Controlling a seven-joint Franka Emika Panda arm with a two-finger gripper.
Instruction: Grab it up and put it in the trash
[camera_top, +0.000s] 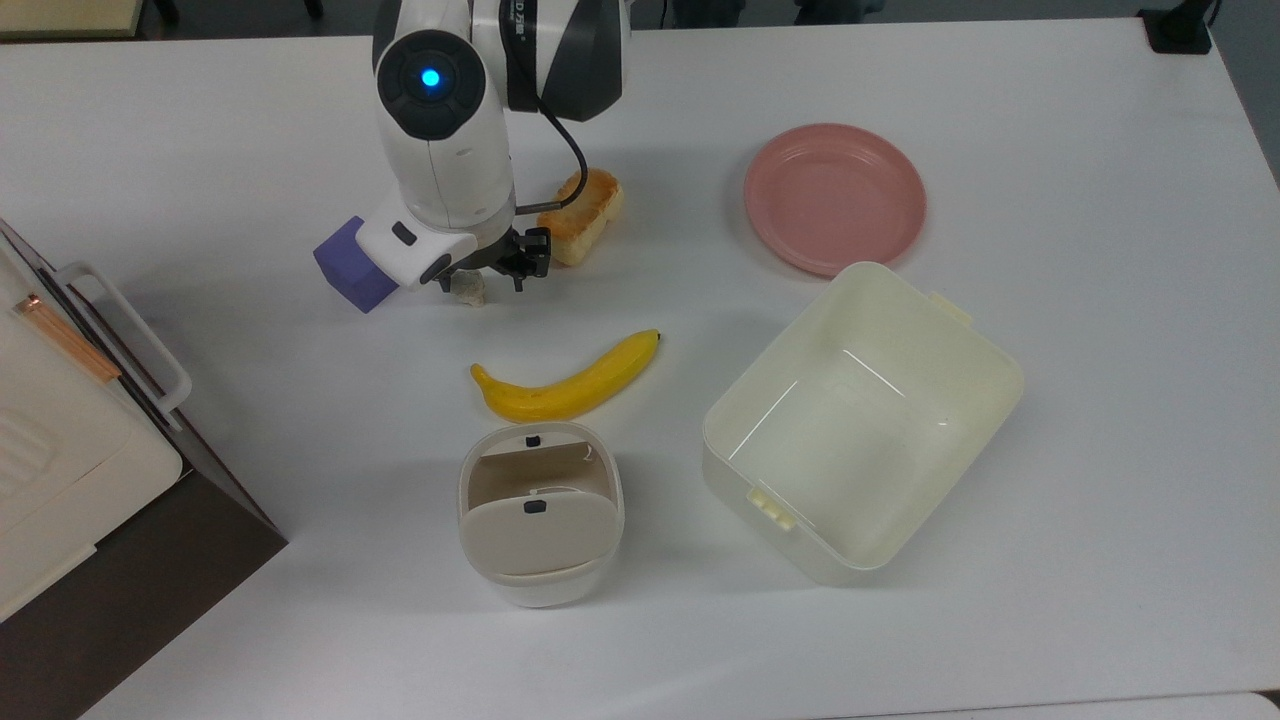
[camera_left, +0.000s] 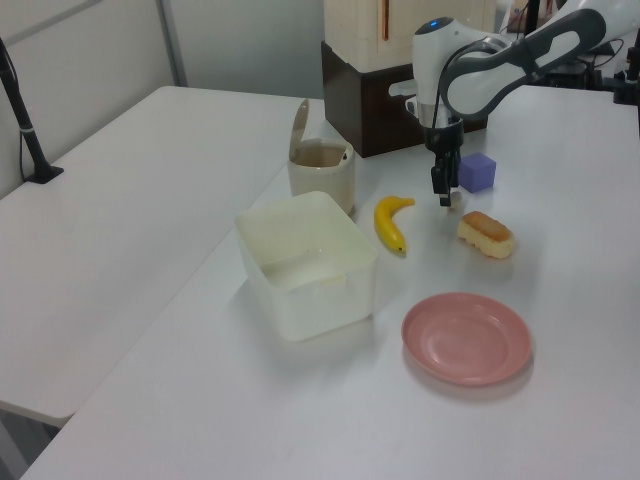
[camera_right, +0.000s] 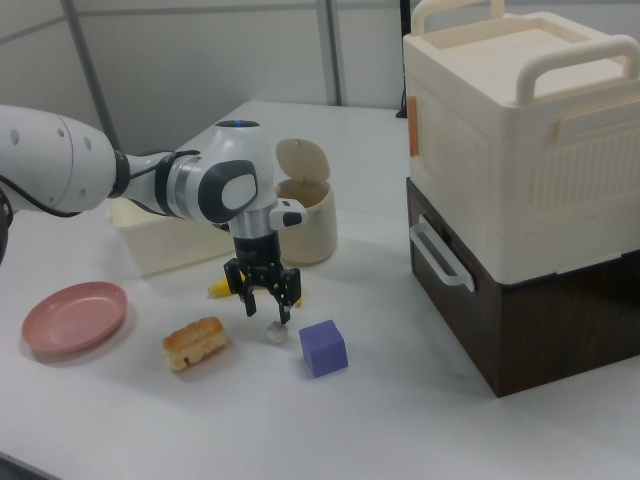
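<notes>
White paper wad on table, open hand straddling just above it.

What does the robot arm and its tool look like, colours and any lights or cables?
The arm has glossy white rounded shells with dark grey joint sections. A round black cap carries a glowing blue light. A thin black cable loops alongside. The small black two-finger tool sits under a white wrist block with dark oval buttons.

White table bearing a paper wad, purple cube, toasted bread, banana, pink plate, cream tub, and lidded bin.
</notes>
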